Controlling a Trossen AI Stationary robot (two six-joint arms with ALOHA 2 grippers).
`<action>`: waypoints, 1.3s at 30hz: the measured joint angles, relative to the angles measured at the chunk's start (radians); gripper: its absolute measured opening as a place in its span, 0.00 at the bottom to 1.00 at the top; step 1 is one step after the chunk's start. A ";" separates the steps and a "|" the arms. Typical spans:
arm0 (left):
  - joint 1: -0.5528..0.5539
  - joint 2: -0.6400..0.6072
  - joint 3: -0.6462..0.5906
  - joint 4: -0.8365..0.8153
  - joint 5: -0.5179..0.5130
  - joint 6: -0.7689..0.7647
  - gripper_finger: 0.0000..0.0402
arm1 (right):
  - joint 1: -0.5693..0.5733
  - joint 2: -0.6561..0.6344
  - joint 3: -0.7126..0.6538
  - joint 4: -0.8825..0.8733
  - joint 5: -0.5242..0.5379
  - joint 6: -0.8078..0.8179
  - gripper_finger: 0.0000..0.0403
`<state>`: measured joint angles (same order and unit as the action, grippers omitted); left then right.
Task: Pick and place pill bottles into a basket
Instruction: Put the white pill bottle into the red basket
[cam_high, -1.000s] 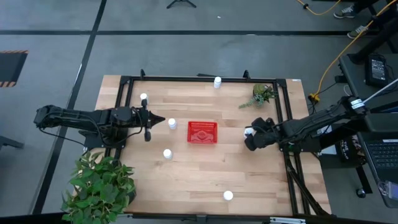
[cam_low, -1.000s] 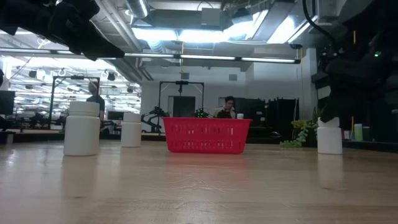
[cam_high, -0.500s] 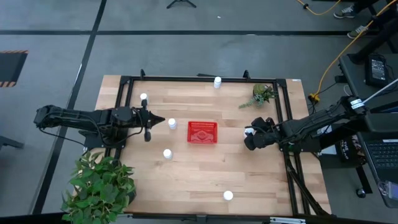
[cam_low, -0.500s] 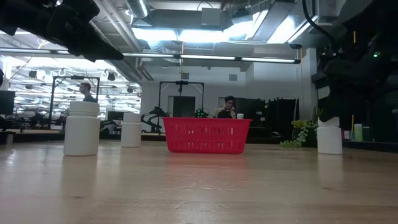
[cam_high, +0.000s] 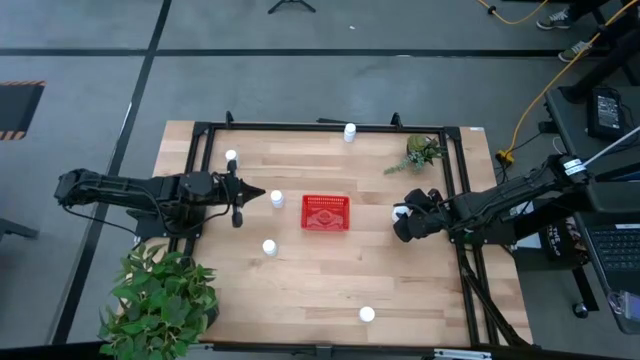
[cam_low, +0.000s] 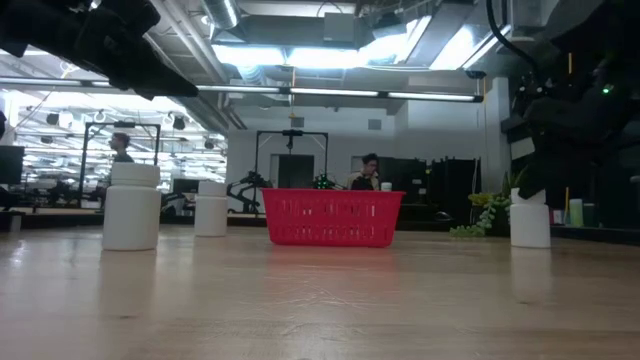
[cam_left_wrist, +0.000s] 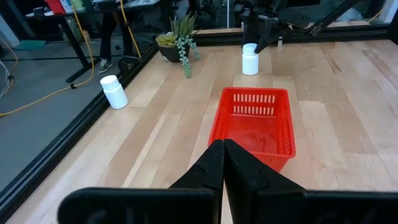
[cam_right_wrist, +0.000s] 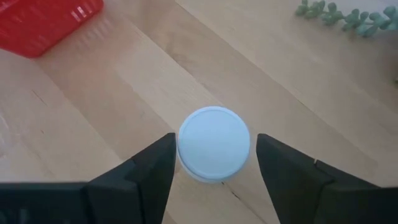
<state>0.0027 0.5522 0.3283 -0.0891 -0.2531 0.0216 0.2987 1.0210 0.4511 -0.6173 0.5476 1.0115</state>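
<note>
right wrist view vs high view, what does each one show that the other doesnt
Only the right wrist view shows the right tool open, its fingers either side of a pill bottle's cap without touching. Only the high view shows the left tool waiting left of the basket, five other bottles scattered over the table, and two plants. Both show that bottle upright on the wood, right of the basket.

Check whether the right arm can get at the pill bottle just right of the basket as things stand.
Probably yes. The right gripper is open, its fingers on either side of the pill bottle, which stands upright on the table apart from the basket. Nothing blocks it.
</note>
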 joint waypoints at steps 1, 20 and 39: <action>0.000 0.000 0.000 0.000 0.000 0.000 0.01 | 0.000 0.000 0.000 0.000 0.000 0.000 0.56; 0.000 0.000 0.000 0.001 0.000 0.000 0.02 | 0.000 0.051 0.000 0.026 0.018 -0.002 0.56; 0.000 0.000 0.000 0.001 0.000 0.000 0.01 | 0.000 0.051 0.000 0.052 0.029 -0.001 0.38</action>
<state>0.0025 0.5526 0.3283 -0.0879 -0.2531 0.0216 0.2985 1.0718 0.4511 -0.5657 0.5762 1.0103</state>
